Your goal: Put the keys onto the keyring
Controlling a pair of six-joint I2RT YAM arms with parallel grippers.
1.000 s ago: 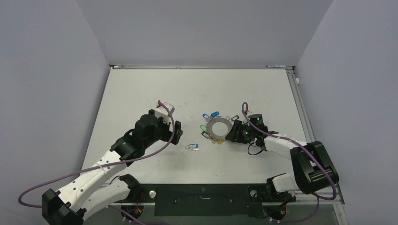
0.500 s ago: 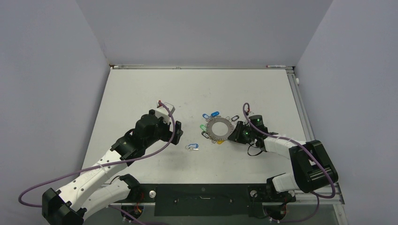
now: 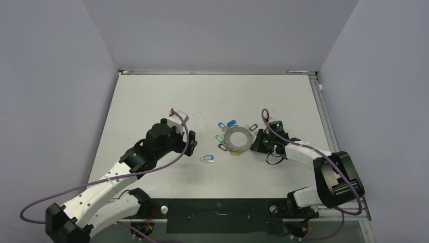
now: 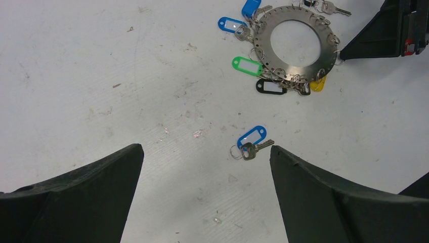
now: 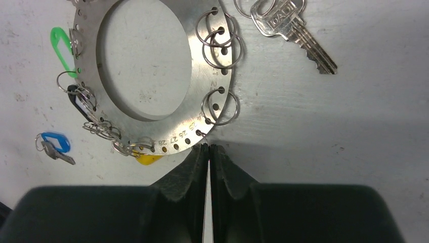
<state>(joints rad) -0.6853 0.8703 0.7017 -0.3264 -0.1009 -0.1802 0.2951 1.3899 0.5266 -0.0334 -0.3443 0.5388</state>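
Observation:
The keyring (image 3: pixel 237 138) is a flat grey metal ring lying mid-table, with small keys and blue, green, black and yellow tags round its rim. It also shows in the left wrist view (image 4: pixel 296 72) and the right wrist view (image 5: pixel 167 131). My right gripper (image 3: pixel 254 142) sits at its right rim. Its jaws (image 5: pixel 208 147) are shut, pinching a small split ring hanging from the rim. The loose key with the blue tag (image 3: pixel 207 158) lies apart, left of and nearer than the keyring. My left gripper (image 4: pixel 205 147) is open and empty, above the table, with that key (image 4: pixel 251 140) just beyond its fingertips.
A silver key (image 5: pixel 291 23) on a split ring lies by the keyring's far rim. Grey walls enclose the table on the left, back and right. A purple cable loops over each arm.
My right gripper has shifted slightly to the right. The keyring has also shifted slightly right. The left arm and the loose key have not moved.

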